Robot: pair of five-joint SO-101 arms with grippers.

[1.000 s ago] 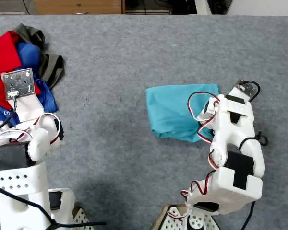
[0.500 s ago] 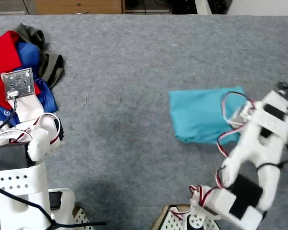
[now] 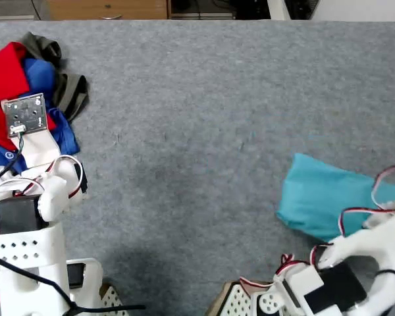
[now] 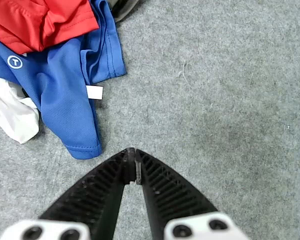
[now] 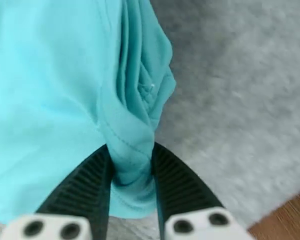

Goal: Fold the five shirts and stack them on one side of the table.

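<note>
A folded teal shirt [image 3: 322, 201] lies near the table's right edge, and my right gripper [image 5: 130, 162] is shut on a bunched fold of the teal shirt [image 5: 65, 95]. The right arm [image 3: 355, 263] sits at the lower right corner of the high view. A heap of shirts lies at the far left: red [image 3: 6, 72], blue [image 3: 43, 76] and dark olive [image 3: 69, 92]. In the left wrist view the blue shirt [image 4: 60, 85], red shirt [image 4: 45, 20] and a white one [image 4: 10, 112] lie beyond my left gripper [image 4: 134, 167], which is shut and holds nothing above bare carpet.
The table top is grey carpet [image 3: 197, 99], open across the middle. A wooden floor edge [image 5: 290, 220] shows past the table's border close to the teal shirt. The left arm [image 3: 29, 191] stands at the lower left beside the heap.
My right arm has dragged the teal shirt from the table's middle right toward the right edge and nearer the front. The left arm has stayed still.
</note>
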